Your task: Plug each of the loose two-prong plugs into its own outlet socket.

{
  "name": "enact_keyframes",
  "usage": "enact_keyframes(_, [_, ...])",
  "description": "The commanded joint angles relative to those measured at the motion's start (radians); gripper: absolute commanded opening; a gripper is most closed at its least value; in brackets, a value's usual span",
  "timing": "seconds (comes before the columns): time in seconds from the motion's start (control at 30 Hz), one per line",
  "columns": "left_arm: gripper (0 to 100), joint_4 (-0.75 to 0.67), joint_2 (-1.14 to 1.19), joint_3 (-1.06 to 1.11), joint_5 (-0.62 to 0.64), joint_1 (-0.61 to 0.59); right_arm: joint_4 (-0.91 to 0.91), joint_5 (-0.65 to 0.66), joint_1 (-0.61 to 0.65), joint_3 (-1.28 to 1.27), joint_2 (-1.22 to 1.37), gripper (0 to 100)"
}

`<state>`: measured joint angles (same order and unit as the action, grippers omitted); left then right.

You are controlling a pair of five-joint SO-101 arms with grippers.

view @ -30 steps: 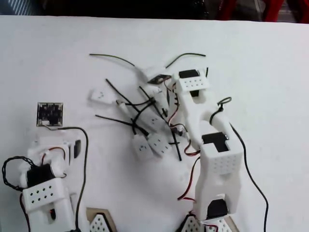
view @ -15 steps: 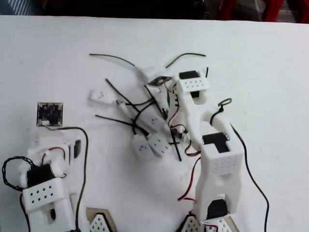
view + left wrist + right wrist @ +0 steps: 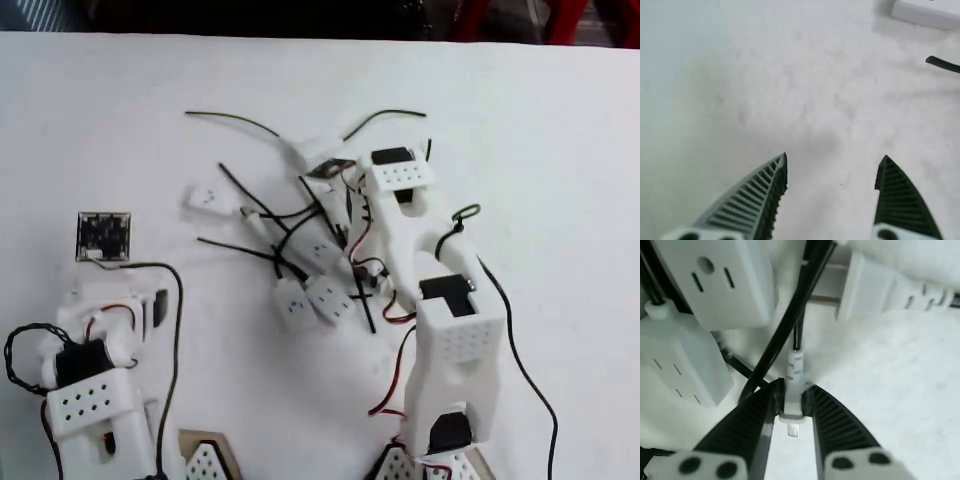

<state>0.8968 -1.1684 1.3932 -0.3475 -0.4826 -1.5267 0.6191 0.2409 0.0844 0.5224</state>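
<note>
- Two-prong plug (image 3: pixel 793 415): white, clamped between the jaws of the right gripper (image 3: pixel 792 386), with a metal prong showing on the wrist side.
- Outlet sockets (image 3: pixel 715 280): white, just beyond the plug among black cords (image 3: pixel 785 325), mid-desk (image 3: pixel 560 120), nearer the far edge.
- Left gripper (image 3: pixel 834 156): jaws apart, over bare desk toward the near-left corner.

A white table (image 3: pixel 560 130) carries a loose tangle of black cords (image 3: pixel 300 215) near its middle, with two white outlet blocks (image 3: pixel 330 297) lying side by side at the tangle's near edge. A single white block (image 3: pixel 207 197) lies just beside the tangle, and a small dark square board (image 3: pixel 103 236) sits well apart from it
</note>
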Motion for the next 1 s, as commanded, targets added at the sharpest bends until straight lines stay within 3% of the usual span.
enact_keyframes(0.0, [28,-0.020,-0.018,-0.003,0.000,-0.001,-0.001,0.000,-0.012,-0.011,0.027,1.7])
enact_keyframes(0.27, [28,-0.020,-0.018,-0.002,0.000,-0.001,-0.002,-0.003,-0.015,0.008,0.010,1.7])
enact_keyframes(0.4, [29,-0.020,-0.018,-0.002,0.000,-0.001,-0.096,-0.002,-0.013,0.006,-0.076,1.7])
enact_keyframes(0.53, [29,-0.020,-0.018,-0.002,0.000,-0.001,-0.177,0.000,-0.028,0.006,-0.216,1.7])
enact_keyframes(0.97, [29,-0.020,-0.018,-0.002,0.000,0.001,-0.185,-0.002,-0.113,0.002,-0.688,1.7])
